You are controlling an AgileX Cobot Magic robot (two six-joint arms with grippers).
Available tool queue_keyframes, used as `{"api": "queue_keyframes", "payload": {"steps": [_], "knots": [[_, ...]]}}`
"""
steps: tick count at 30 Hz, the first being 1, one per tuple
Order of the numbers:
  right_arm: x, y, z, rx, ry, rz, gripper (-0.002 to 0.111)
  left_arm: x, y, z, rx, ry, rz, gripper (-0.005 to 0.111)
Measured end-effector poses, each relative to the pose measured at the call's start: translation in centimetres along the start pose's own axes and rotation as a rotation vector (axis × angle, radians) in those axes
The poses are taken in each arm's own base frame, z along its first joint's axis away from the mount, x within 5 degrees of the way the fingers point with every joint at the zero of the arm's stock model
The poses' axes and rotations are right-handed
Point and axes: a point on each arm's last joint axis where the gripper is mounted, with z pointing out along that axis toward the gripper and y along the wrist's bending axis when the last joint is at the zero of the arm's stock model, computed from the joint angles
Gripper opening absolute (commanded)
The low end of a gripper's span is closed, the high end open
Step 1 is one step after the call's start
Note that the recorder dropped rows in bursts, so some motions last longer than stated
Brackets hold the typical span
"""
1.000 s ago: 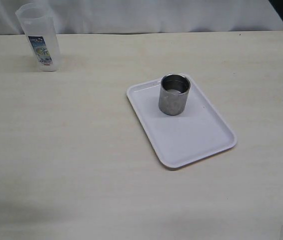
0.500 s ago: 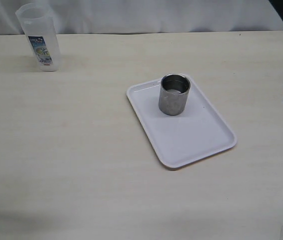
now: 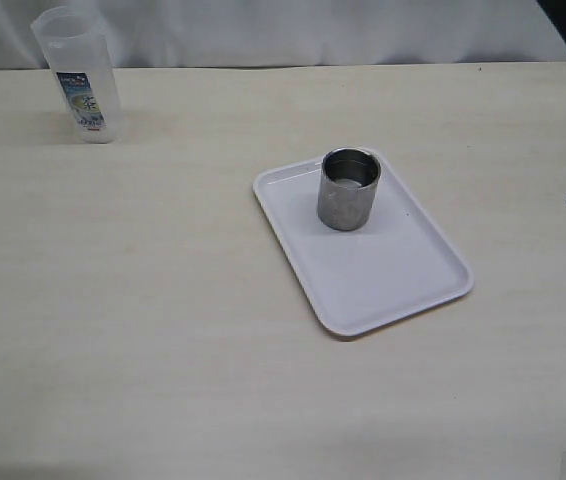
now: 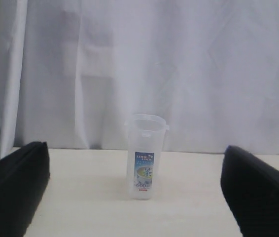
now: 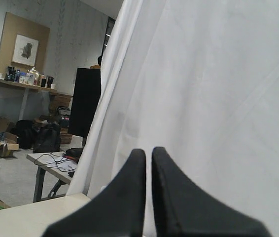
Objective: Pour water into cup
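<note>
Main risk: container is light clear plastic, tall and narrow, so an off-centre or low grab could tip it or squash the wall and slosh water out the open top. Second risk is the pour itself: cup is short with a small mouth and sits free on the white tray, so a fast tilt probably overshoots or nudges it (the tray would catch some spill). Left gripper is spread wide, empty, container centred between the fingers but well ahead, no contact. Right gripper is closed on nothing, pointing at the curtain, away from the work. Container stands upright at the table's far left corner, blue-and-white label facing out; water level isn't readable through the plastic. Cup is brushed steel, upright, near the tray's far end, well apart from the container.
</note>
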Motion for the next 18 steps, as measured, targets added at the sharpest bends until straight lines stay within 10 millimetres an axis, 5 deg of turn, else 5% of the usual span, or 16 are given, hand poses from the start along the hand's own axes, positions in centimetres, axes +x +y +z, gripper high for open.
{"api": "queue_keyframes", "payload": {"steps": [10, 18], "knots": [[0.0, 0.0, 0.0, 0.0, 0.0, 0.0, 0.004, -0.4, 0.0, -1.9, -0.005, -0.05, 0.029, 0.088], [0.0, 0.0, 0.0, 0.0, 0.0, 0.0, 0.004, 3.9, 0.3, -3.8, -0.001, -0.127, 0.031, 0.088]]}}
